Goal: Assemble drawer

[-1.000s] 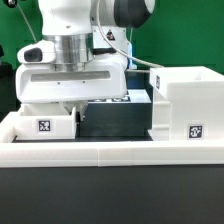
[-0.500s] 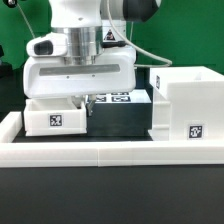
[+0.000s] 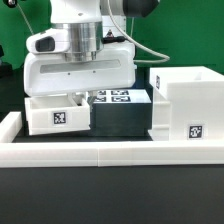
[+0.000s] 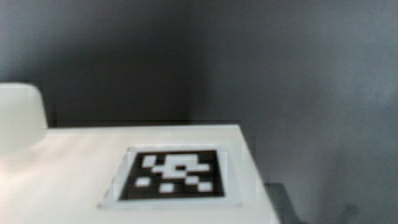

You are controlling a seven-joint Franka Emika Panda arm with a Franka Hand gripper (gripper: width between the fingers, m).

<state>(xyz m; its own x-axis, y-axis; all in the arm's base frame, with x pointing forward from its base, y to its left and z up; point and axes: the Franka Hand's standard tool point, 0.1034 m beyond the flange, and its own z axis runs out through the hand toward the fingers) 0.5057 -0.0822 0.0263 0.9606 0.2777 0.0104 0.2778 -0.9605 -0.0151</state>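
Note:
A small white tray [image 3: 58,116] of the drawer, with a square tag on its front, sits at the exterior view's left, right under my gripper [image 3: 82,98]. The gripper's wide white body covers the tray's top, and the fingers reach down at the tray's right wall and look shut on it. The tall white casing [image 3: 186,100], with a tag low on its front, stands at the exterior view's right, apart from the tray. The wrist view shows a tagged white surface [image 4: 178,172] and a rounded white part [image 4: 16,115], but no fingertips. A second tray is not in view.
A long low white rail [image 3: 110,151] runs across the front of the table. The marker board [image 3: 120,97] lies behind, between tray and casing. Bare dark table top lies between the tray and the casing.
My gripper has moved toward the exterior view's right, and the small tray has moved with it, a little right and slightly up. The casing has not moved.

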